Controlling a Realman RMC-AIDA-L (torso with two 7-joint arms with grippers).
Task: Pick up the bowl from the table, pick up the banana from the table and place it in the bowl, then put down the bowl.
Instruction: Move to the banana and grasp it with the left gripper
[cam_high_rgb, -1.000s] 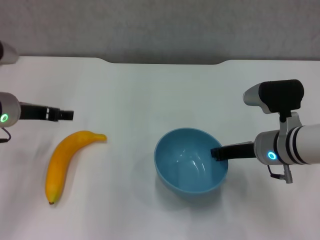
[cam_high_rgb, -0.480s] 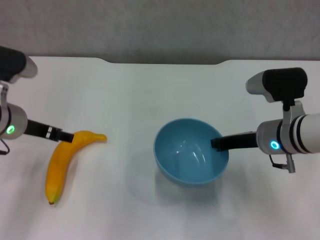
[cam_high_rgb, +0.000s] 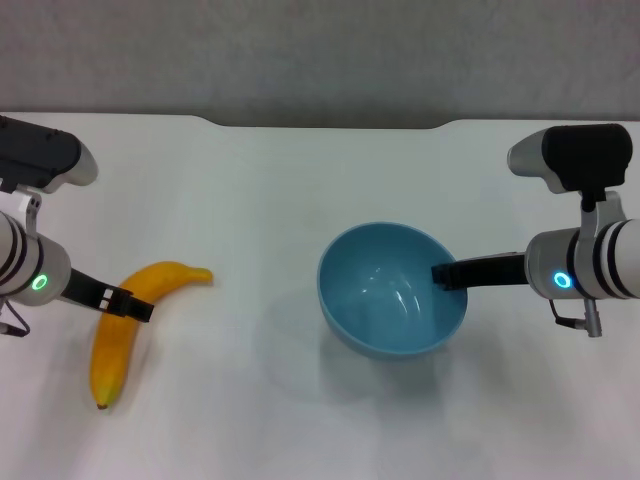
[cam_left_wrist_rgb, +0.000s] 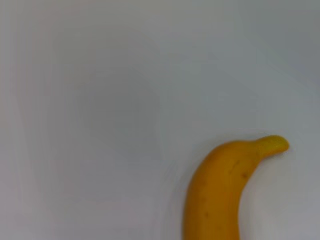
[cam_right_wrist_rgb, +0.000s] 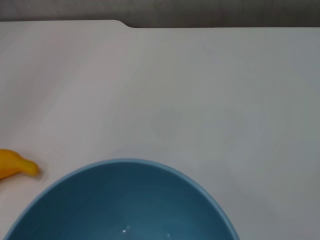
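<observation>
The light-blue bowl (cam_high_rgb: 385, 300) hangs a little above the white table (cam_high_rgb: 250, 180), with its shadow below it. My right gripper (cam_high_rgb: 446, 275) is shut on the bowl's right rim. The bowl also fills the near edge of the right wrist view (cam_right_wrist_rgb: 125, 205). The yellow-orange banana (cam_high_rgb: 108, 350) lies on the table at the left, stem pointing right. My left gripper (cam_high_rgb: 127, 304) is over the banana's upper middle. The left wrist view shows the banana's stem end (cam_left_wrist_rgb: 215, 195) close below. The right wrist view shows the banana's stem tip (cam_right_wrist_rgb: 15, 167).
The table's far edge has a shallow notch (cam_high_rgb: 330, 125) with a grey wall behind it. Bare white tabletop lies between the banana and the bowl.
The bowl has risen off the table and shifted slightly right with my right gripper. My left gripper has moved from beside the banana's stem down onto its upper middle.
</observation>
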